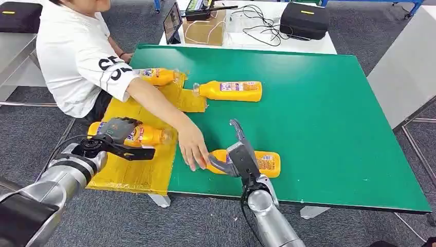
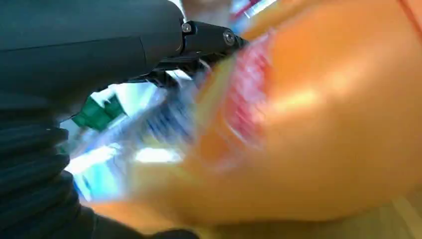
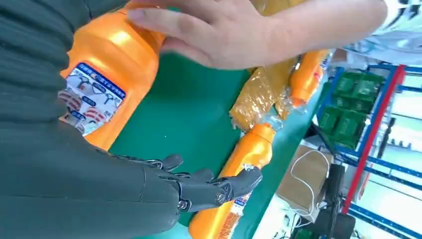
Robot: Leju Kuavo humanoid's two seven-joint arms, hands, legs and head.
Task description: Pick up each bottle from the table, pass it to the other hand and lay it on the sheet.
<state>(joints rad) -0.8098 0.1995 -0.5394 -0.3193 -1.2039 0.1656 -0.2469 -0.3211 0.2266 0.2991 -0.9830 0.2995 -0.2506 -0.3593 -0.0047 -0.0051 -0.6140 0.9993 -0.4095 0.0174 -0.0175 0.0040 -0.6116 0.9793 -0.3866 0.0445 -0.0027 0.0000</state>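
Several orange bottles with printed labels lie on their sides. My left hand (image 1: pixel 117 131) is open at one bottle (image 1: pixel 146 136) low over the yellow sheet (image 1: pixel 139 172); up close that bottle (image 2: pixel 323 124) is a blur against my left hand (image 2: pixel 99 45). My right hand (image 1: pixel 239 152) hovers open over a bottle (image 1: pixel 265 163) near the green table's front edge (image 1: pixel 308 198). A person's hand (image 1: pixel 193 150) touches that bottle's neck end. In the right wrist view, my right hand (image 3: pixel 199 186) spreads its fingers beside that bottle (image 3: pixel 107 74), with the person's hand (image 3: pixel 224 35) on it.
Another bottle (image 1: pixel 231 91) lies mid-table with its neck at the sheet's edge, and one more (image 1: pixel 157 76) rests on the sheet's far end. The person in a white shirt (image 1: pixel 77 56) sits at the table's left. A white table (image 1: pixel 257 38) behind carries cables and a black case (image 1: pixel 304 20).
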